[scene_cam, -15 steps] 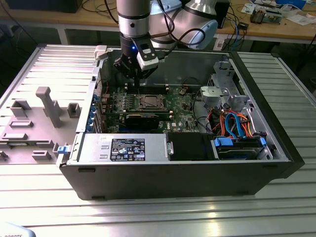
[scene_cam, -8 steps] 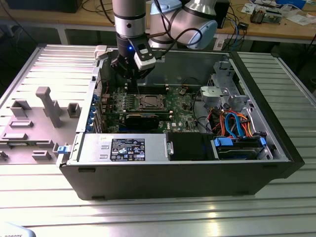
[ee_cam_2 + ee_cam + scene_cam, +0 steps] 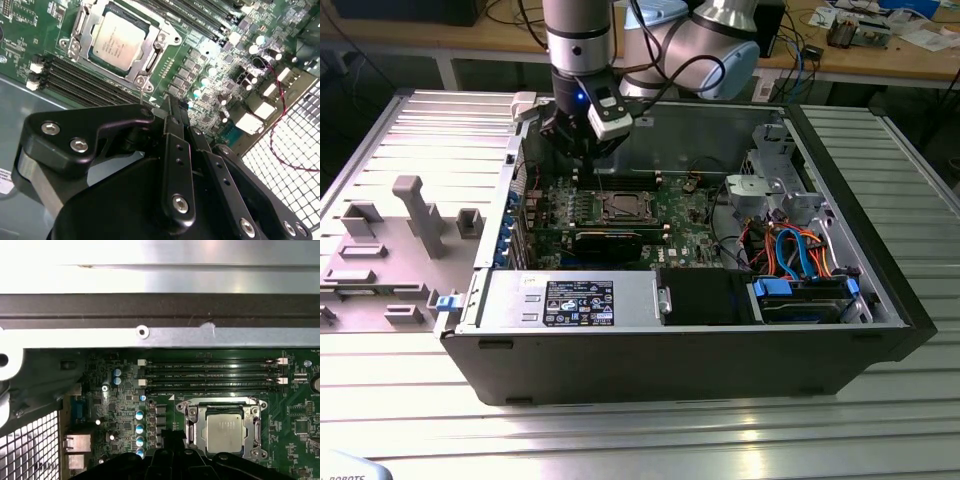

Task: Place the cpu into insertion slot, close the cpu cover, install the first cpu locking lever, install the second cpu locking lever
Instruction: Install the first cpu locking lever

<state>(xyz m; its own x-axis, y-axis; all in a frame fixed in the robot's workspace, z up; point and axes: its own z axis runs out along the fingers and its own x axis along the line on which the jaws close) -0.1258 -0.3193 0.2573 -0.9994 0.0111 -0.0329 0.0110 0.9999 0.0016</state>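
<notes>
The cpu (image 3: 119,41), a square chip with a silvery top, lies in the insertion slot (image 3: 167,37) on the green board; both wrist views show it, and the first wrist view has the cpu (image 3: 225,432) near the gripper. The cpu cover (image 3: 150,57) lies flat around the chip as a thin metal frame. A thin metal lever stands up from the socket's corner near the gripper. My gripper (image 3: 580,160) hangs over the board's far part, on the exterior view's left of the socket (image 3: 623,207). Its black fingers (image 3: 172,130) are shut together with nothing between them.
Long black memory slots (image 3: 210,374) lie beside the socket. A black graphics card (image 3: 610,243), a power supply (image 3: 570,300), a drive cage (image 3: 775,185) and orange and blue cables (image 3: 795,250) fill the open case. A grey fixture plate (image 3: 390,240) sits on the exterior view's left.
</notes>
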